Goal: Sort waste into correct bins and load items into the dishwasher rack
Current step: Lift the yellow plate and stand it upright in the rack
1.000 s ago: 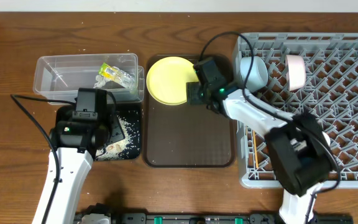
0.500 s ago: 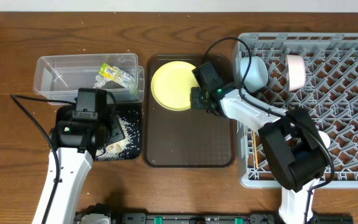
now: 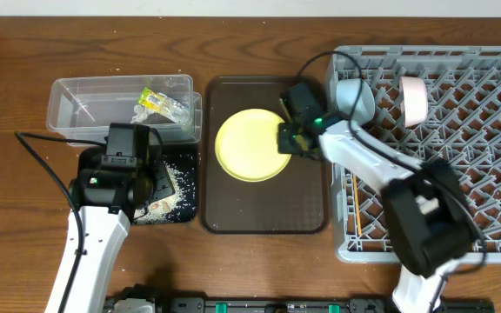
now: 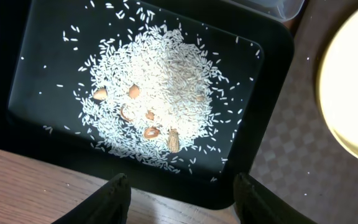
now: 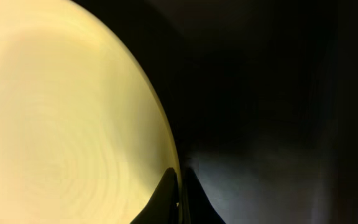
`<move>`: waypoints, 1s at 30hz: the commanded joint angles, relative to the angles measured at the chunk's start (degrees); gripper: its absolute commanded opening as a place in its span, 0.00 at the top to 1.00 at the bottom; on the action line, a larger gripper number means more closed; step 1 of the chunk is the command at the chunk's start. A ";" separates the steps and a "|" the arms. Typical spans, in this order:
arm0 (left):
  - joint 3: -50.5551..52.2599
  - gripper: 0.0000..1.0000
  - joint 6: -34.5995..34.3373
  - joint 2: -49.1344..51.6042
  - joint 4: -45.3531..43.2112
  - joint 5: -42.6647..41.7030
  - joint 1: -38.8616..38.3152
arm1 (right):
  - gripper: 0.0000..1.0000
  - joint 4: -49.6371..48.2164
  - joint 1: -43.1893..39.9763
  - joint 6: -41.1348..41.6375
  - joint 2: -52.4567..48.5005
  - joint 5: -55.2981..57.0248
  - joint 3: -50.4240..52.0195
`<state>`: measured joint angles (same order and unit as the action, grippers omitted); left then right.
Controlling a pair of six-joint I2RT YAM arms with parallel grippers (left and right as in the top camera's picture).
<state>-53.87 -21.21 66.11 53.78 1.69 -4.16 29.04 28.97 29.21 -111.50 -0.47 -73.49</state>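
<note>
The round yellow plate (image 3: 250, 145) lies on the brown tray (image 3: 259, 209). My right gripper (image 3: 288, 139) is shut on its right rim; in the right wrist view the fingertips (image 5: 180, 186) pinch the edge of the plate (image 5: 61, 112). My left gripper (image 4: 182, 200) hangs open over the near edge of the black bin (image 4: 36, 37), which holds rice scraps (image 4: 160, 93) and a few nuts. The clear tub (image 3: 85, 104) holds the yellow-green wrapper (image 3: 158, 103). A light blue bowl (image 3: 355, 100) and a pale cup (image 3: 414, 98) stand in the grey dishwasher rack (image 3: 468, 156).
The rack fills the right side of the table. A thin wooden stick (image 3: 351, 209) lies along the rack's left edge. The black bin (image 3: 185, 187) sits right beside the tray, below the clear tub. Cables loop over both arms.
My right gripper has shut on the plate's rim and dragged the plate from the tray's far left corner toward the tray's middle. The left arm has not moved.
</note>
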 commanded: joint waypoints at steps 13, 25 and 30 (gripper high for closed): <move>-0.48 0.43 -0.50 -0.20 0.39 0.26 0.24 | 0.99 17.27 -10.01 -18.32 31.82 17.51 -0.02; -0.48 0.43 -0.50 -0.17 0.33 0.26 0.24 | 0.99 25.79 -16.90 -41.40 40.26 43.32 0.02; -0.48 0.43 -0.50 -0.17 0.13 0.26 0.24 | 0.99 26.95 -16.96 -44.06 38.97 53.62 0.11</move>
<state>-53.87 -21.21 66.11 53.78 1.69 -4.16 55.70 12.97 -10.22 -71.83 43.16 -73.32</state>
